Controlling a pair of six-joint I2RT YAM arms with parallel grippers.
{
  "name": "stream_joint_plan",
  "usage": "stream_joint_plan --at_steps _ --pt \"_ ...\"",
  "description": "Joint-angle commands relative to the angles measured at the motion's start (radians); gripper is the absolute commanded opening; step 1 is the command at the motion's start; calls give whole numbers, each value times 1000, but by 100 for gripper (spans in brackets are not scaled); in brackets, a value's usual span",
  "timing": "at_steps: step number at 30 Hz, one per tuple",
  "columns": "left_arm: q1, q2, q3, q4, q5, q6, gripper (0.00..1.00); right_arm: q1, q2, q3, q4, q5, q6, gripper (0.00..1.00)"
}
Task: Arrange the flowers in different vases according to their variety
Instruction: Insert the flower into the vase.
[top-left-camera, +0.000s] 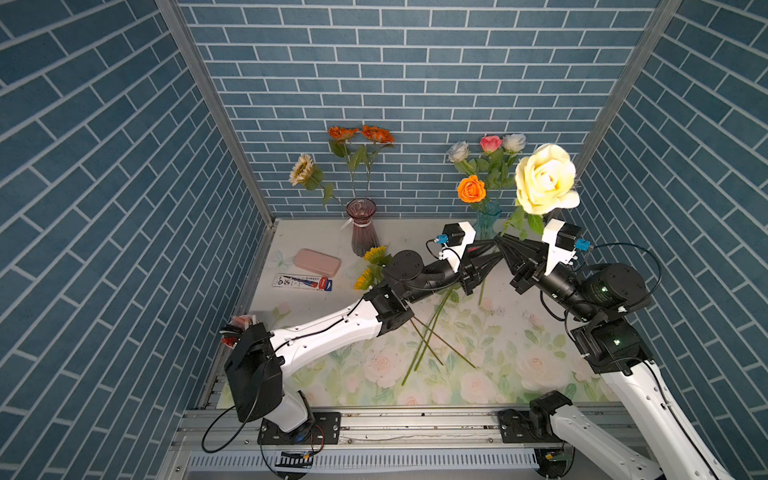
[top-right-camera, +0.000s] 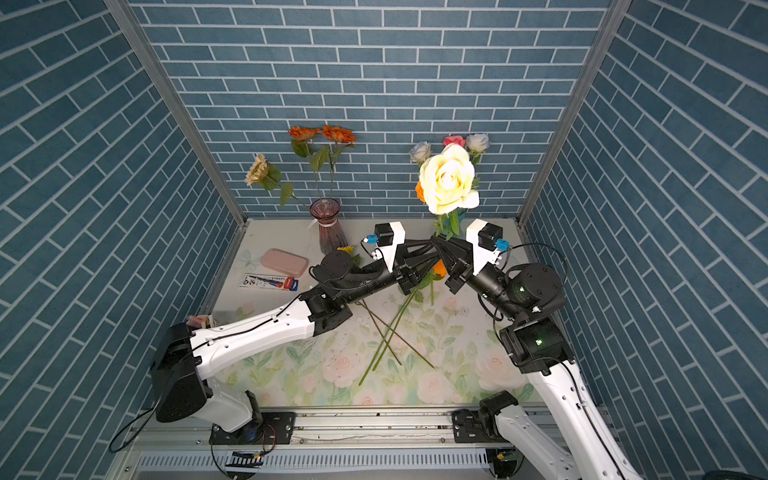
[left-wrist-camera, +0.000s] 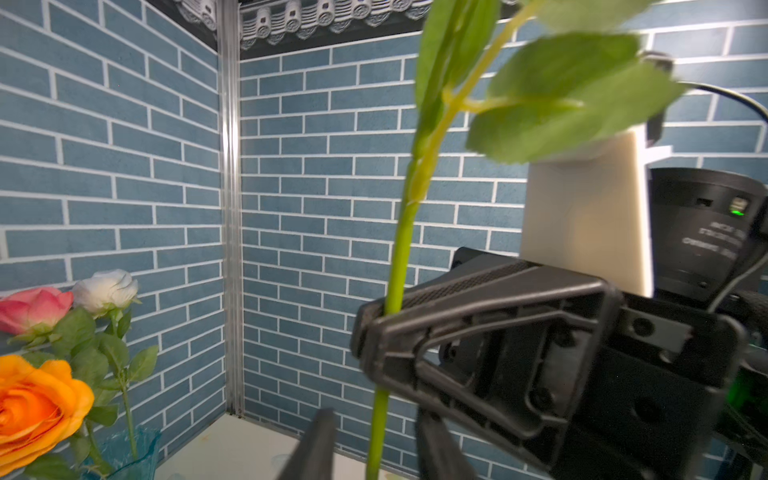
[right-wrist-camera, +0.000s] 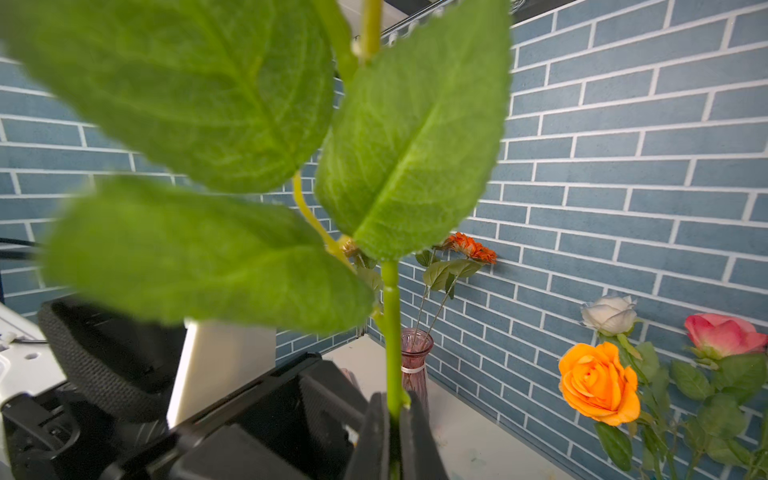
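Our right jaws are clamped on the smooth green stem (right-wrist-camera: 390, 332) of the cream rose (top-left-camera: 545, 178). Our left jaws stand apart beside them, one on either side of the stem, clear of it. The stem runs nearly upright, layered head up. Broad, veined leaves (right-wrist-camera: 411, 145) fan out above the grip. We hold it far right over the worktop (top-left-camera: 519, 332), just near of the ribbed aqua vase (top-left-camera: 486, 222).
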Motion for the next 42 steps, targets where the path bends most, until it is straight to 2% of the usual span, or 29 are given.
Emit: stream_joint_plan --at_steps 1,5,9,14,22,24,28,34,42 --pt "-12 -6 72 -122 3 73 100 -4 5 -3 18 76 -15 0" --pt "-12 -56 44 -199 -11 148 100 -4 35 22 21 220 -51 0" --pt "-12 -152 -27 -283 -80 222 100 -22 114 98 23 364 -113 0" --pt "-12 -314 -148 -368 -217 264 100 -127 234 195 89 416 -137 0" --pt "-10 -609 -315 -486 -431 247 100 -312 489 316 369 405 -88 0" --pt "-10 -669 -341 -511 -473 249 100 -345 562 340 450 354 -53 0" --pt "-8 -762 -391 -524 -533 268 100 -372 702 386 616 328 0 0" --pt "-7 -811 -421 -508 -567 316 100 -383 880 507 724 272 76 0" --pt "-4 -799 -429 -467 -608 340 100 -383 1030 613 749 225 133 0"
